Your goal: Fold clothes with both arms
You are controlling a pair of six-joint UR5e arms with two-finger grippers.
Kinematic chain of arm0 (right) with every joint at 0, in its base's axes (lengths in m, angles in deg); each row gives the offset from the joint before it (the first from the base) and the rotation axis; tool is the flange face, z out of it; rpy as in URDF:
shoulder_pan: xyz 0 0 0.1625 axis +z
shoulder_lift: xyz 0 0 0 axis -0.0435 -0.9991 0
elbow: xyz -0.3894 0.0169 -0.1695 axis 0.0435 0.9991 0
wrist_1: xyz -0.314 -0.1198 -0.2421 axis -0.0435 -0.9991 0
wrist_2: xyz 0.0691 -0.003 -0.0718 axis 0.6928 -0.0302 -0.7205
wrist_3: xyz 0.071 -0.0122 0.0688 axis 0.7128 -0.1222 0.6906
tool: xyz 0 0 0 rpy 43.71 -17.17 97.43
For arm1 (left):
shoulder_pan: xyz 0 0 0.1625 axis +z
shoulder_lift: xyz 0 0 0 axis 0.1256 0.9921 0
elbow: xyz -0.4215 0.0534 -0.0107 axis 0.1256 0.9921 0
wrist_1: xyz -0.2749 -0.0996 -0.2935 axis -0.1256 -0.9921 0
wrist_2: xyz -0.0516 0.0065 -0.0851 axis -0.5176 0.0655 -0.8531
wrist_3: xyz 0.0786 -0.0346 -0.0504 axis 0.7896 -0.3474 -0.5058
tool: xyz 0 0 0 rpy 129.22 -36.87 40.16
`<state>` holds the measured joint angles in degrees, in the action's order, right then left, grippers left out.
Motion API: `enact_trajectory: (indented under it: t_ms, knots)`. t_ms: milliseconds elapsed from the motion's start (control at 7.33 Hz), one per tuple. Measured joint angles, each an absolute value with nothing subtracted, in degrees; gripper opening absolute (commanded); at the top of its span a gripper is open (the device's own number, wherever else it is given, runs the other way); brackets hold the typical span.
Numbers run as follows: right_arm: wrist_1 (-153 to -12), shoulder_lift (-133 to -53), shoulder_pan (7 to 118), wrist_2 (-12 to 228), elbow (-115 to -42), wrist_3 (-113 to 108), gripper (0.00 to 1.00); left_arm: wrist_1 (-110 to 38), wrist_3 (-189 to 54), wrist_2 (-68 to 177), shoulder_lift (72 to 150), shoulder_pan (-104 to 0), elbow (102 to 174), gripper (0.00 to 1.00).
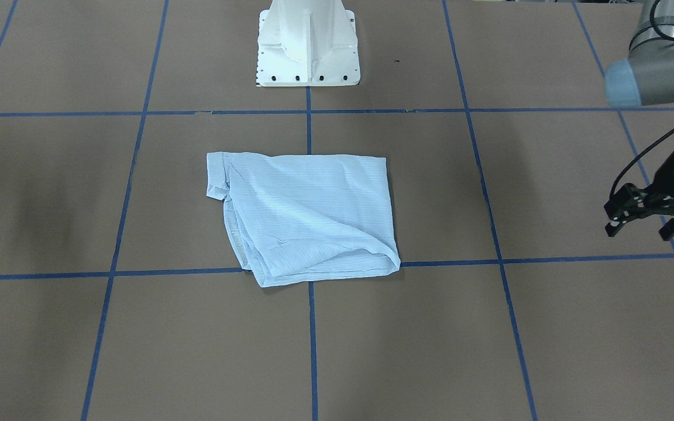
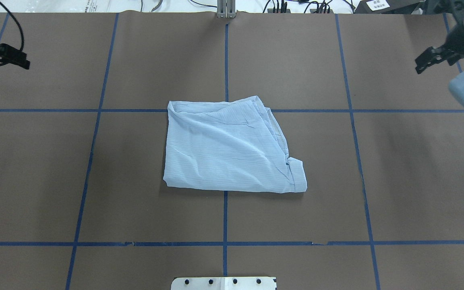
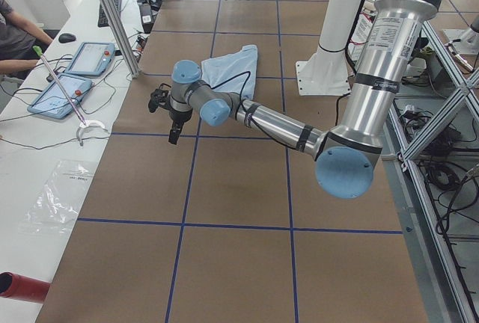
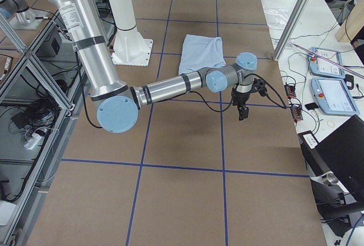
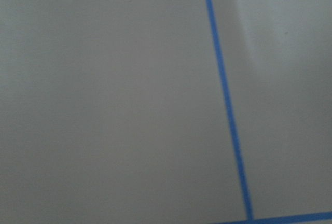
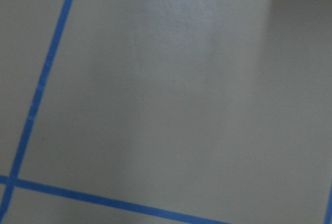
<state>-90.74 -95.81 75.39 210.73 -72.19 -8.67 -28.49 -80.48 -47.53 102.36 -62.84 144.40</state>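
Thin, creased cloth shirt (image 2: 228,149) on matt brown table (image 2: 95,181).

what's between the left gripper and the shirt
Nothing: in the overhead view only bare brown table crossed by blue tape lines separates the left gripper from the shirt.

one shirt (image 2: 232,147), two arms (image 3: 277,125) (image 4: 170,89), one white pedestal (image 1: 308,44), two teach pendants (image 3: 90,57) (image 3: 61,95)

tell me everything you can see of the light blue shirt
The shirt is thin, light blue, finely striped cloth, folded into a rough, wrinkled rectangle with layered edges along one slanted side. It lies flat on the brown table, near its middle, over crossing blue tape lines. Only the table touches it; the left gripper and right gripper are far off.
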Motion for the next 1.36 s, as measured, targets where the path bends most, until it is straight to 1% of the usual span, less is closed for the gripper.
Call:
enact_trajectory:
  t_ms: [136, 409, 682, 955, 1364]
  knots:
    - [-92.4, -99.0, 80.0, 214.2, -72.4, -17.0, 1.00, -28.3, -71.7, -50.4, 97.8, -66.1, 145.9, 1.00]
    - [-94.0, -103.7, 85.0, 218.3, -73.4, -23.0, 1.00, -30.0, -62.0, -54.7, 92.0, -70.1, 146.1, 1.00]
    - [-94.2, -107.4, 87.6, 217.7, -77.6, -23.8, 1.00, -32.3, -60.3, -55.3, 89.5, -72.6, 144.8, 1.00]
    - [-95.2, -110.0, 90.6, 216.7, -78.5, -23.0, 1.00, -31.9, -59.6, -54.2, 87.8, -75.1, 143.5, 1.00]
    - [-99.9, -110.6, 91.9, 217.9, -78.9, -16.0, 1.00, -20.9, -58.6, -52.8, 89.1, -76.8, 143.8, 1.00]
